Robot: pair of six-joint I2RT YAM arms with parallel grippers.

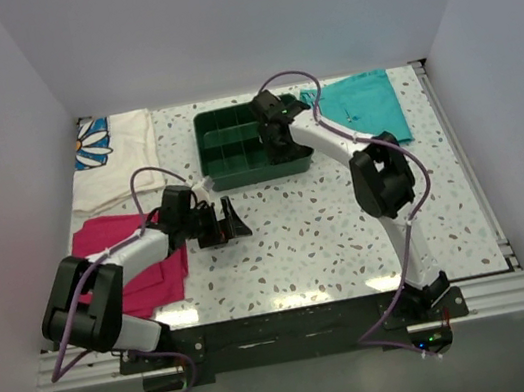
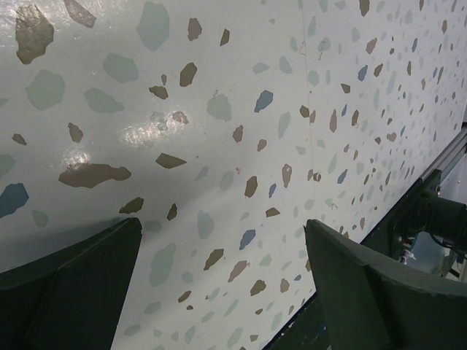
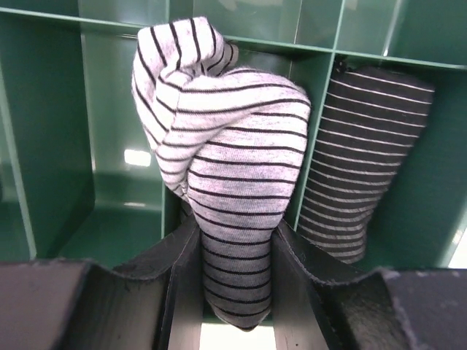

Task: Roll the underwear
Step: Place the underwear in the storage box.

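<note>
You see a glossy, speckled stone-look table (image 2: 219, 87) throwing back lamp glare, and a smooth green plastic tray (image 3: 117, 109) with a soft sheen. The underwear (image 3: 226, 168) is matt, fine-striped knit cloth, like the darker roll (image 3: 372, 168) beside it. The right fingers (image 3: 109, 306) look matt black, rough at the edges.

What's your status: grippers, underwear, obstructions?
Left gripper open, over table. Right gripper shut on rolled underwear, over green tray. Dark striped roll in compartment alongside.
</note>
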